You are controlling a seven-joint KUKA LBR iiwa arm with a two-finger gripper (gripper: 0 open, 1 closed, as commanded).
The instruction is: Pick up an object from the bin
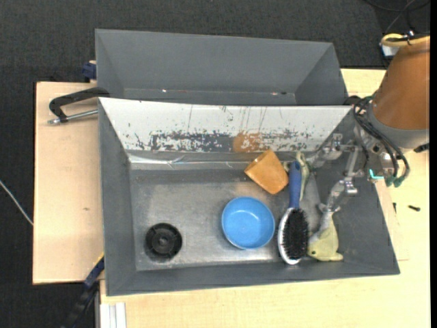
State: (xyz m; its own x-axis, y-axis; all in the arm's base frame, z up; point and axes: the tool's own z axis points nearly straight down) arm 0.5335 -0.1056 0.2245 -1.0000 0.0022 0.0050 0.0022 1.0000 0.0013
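Note:
My gripper (318, 186) hangs at the right side of the bin, its two metal fingers spread apart and open, with nothing between them. Just to its left lies a hairbrush (294, 232) with a blue handle and a black bristle head, running front to back. A small yellowish soft toy (326, 246) lies below the lower fingertip, in the front right corner. An orange-tan wedge-shaped block (268, 173) rests against the back wall, left of the brush handle.
A blue bowl (247, 223) sits upright at the front middle, touching the brush head. A black round cap-like thing (164, 240) lies in the front left. The arm with its orange cover comes in over the right rim.

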